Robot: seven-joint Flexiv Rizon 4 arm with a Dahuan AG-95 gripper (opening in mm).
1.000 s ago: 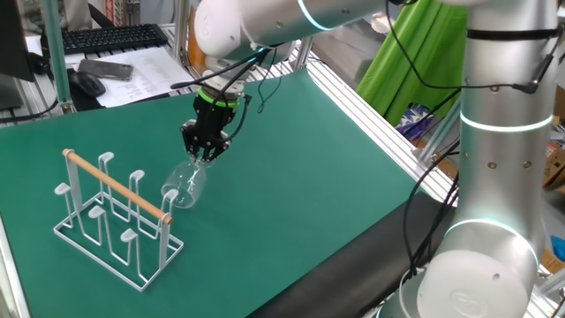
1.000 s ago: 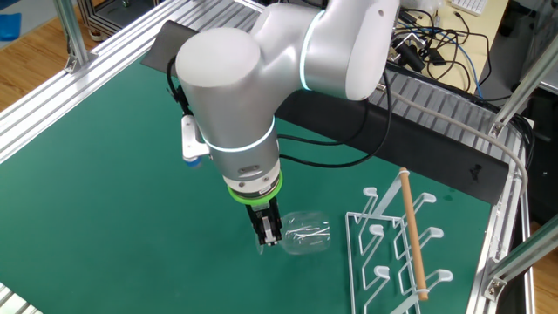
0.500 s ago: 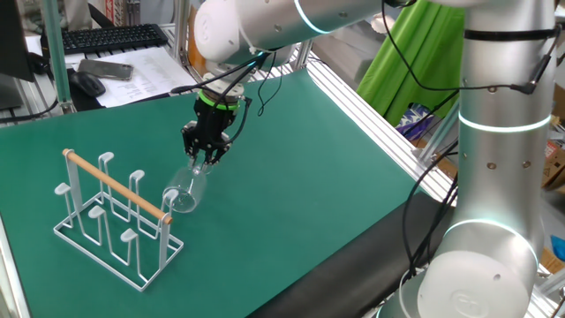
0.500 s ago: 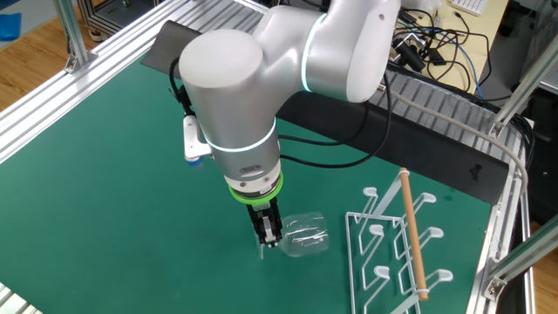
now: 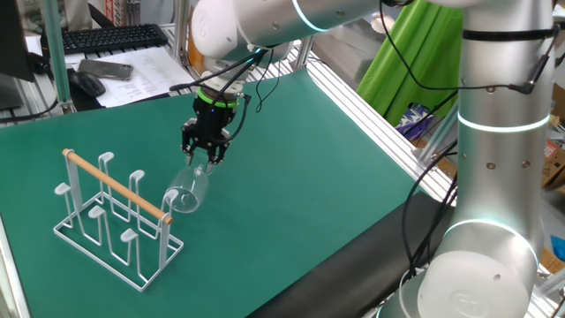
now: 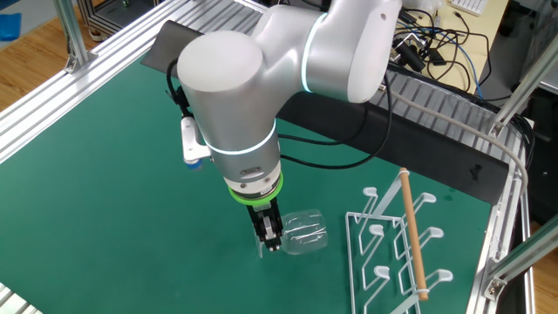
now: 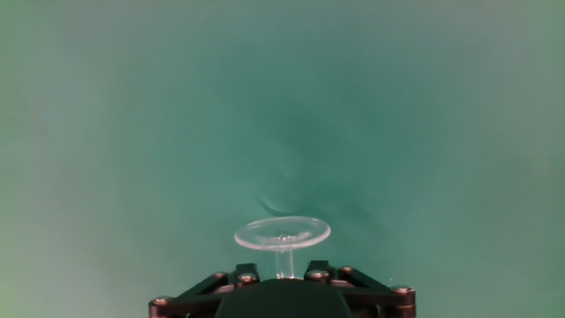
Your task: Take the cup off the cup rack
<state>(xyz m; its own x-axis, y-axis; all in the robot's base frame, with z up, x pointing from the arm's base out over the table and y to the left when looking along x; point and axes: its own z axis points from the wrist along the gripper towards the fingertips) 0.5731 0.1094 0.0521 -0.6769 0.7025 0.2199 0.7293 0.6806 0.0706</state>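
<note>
Clear stemmed cup (image 5: 187, 188), tilted, foot uppermost.

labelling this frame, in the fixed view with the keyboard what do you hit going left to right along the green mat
cup rack → cup, tilted with its bowl nearest the rack → pincer open around the cup's stem → bare green mat → the arm's grey base column.

Bright, even room light; the green table mat (image 5: 291, 168) shows soft shadows, and the hand view blurs toward its edges.
</note>
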